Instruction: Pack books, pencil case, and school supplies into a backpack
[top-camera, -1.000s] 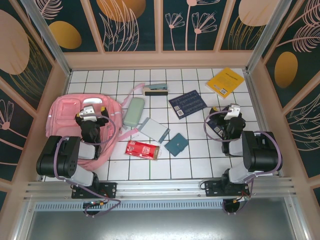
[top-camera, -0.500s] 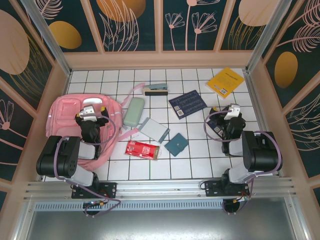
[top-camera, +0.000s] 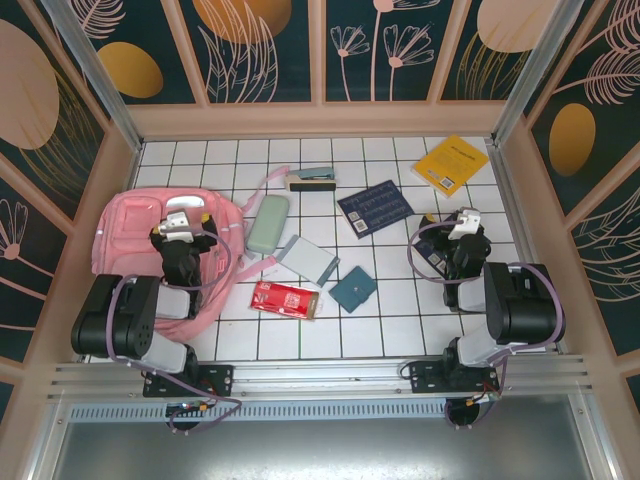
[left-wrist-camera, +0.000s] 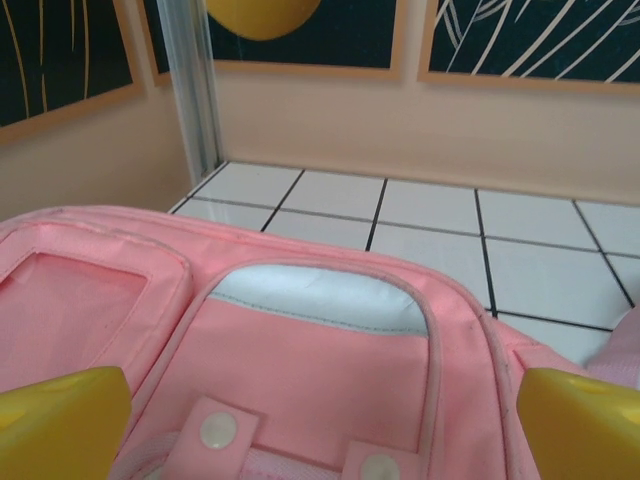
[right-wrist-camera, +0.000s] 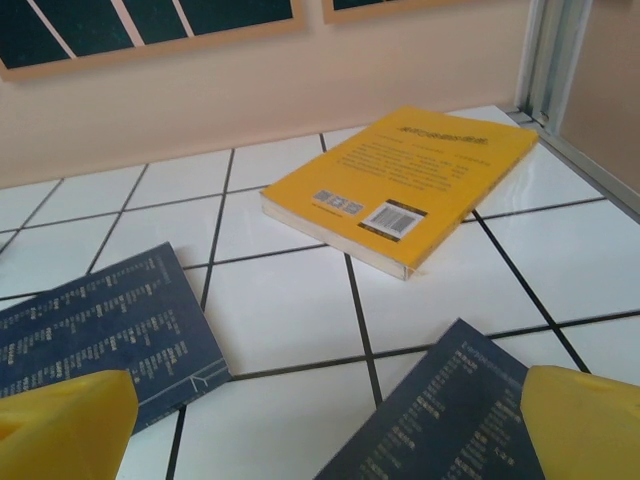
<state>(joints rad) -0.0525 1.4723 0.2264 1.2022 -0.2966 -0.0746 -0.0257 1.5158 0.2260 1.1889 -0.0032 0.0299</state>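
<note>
**Table layout, arm bases = near side**

Backpack (top-camera: 140, 240) lies at table (top-camera: 380, 335) left, L gripper (left-wrist-camera: 320, 420) over it. Pencil case (top-camera: 267, 223) just right of backpack. Stapler (top-camera: 312, 178) behind pencil case, twd far wall. Pad (top-camera: 308, 260) at centre, right of pencil case. Packet (top-camera: 285, 299) just in front of pad, small square (top-camera: 353, 289) right of packet. Mid book (top-camera: 375, 208) behind small square, right of stapler. Corner book (top-camera: 452, 163) far right, behind mid book. 3rd book (right-wrist-camera: 430, 400) at right, under R gripper (right-wrist-camera: 320, 420), in front of corner book.

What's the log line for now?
left gripper: open, over light pink fabric backpack | right gripper: open, over dark navy patterned paperback | held: nothing
</note>
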